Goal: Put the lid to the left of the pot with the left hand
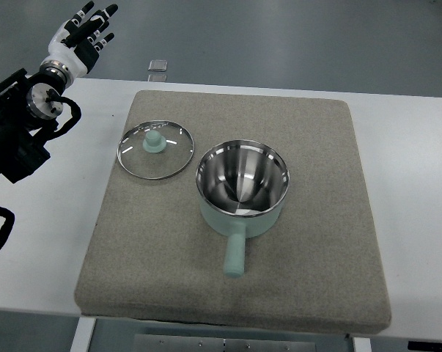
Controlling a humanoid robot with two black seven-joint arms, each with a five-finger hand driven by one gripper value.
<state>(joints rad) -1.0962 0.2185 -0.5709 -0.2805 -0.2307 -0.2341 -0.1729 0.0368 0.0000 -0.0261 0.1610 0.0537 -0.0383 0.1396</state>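
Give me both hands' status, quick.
Left hand: open, holding nothing, raised past the table's far left edge, clear of the lid.
Right hand: not in view.

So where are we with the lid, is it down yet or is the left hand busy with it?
Looks done: the lid lies flat on the mat, left of the pot and apart from it, knob up. Nothing is in hand: the left robot hand is up at the far left corner, open and clear of the lid. Nothing visibly remains to place.
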